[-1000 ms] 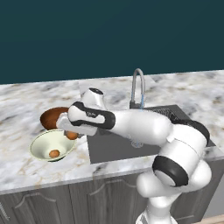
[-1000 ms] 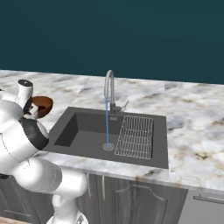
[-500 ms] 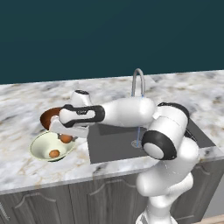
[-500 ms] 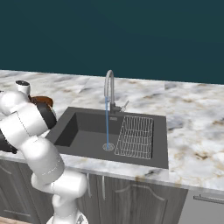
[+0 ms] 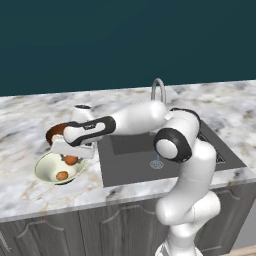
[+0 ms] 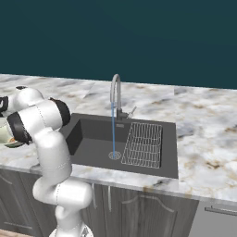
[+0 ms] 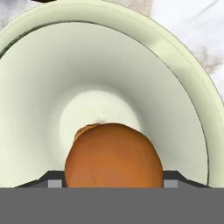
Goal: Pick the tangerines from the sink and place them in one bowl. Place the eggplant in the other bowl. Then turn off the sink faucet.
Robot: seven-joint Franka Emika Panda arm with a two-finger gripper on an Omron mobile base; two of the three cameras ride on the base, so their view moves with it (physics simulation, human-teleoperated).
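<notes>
Lowered over the pale bowl (image 5: 47,169), tool (image 5: 71,156) pinches one of two tangerines (image 7: 113,155).

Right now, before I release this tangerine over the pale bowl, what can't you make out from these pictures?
- Second tangerine: in the hand view, the held tangerine hides it.
- Gripper: left base view, fingertips merge with the fruit; hand view shows tips cropped at the bottom.
- Reddish-brown bowl: its inside is hidden behind the arm, so the eggplant can't be confirmed.
- Pale bowl: right base view, cut by the edge and blocked by the arm.
</notes>
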